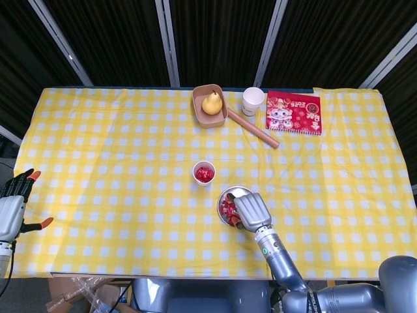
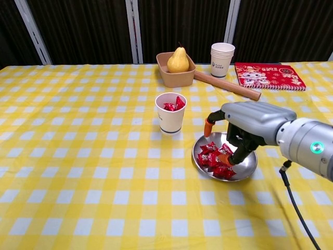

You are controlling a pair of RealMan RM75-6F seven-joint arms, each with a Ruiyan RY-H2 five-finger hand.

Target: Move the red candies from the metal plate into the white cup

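Far at nine o'clock, only the head view catches the left hand (image 1: 12,207), fingers spread, holding nothing. Centrally, the white cup (image 2: 170,113) holds red candies (image 2: 171,105). At its four o'clock, the metal plate (image 2: 248,167) carries more wrapped candies (image 2: 212,158); the right hand (image 2: 237,134) hovers over them, fingers parted, gripping nothing.

Left hand (image 1: 12,207) cut off at head view's left edge, absent from chest view. Metal plate (image 1: 227,193) partly hidden beneath right hand (image 1: 251,210); contact with red candies (image 2: 213,158) unclear.
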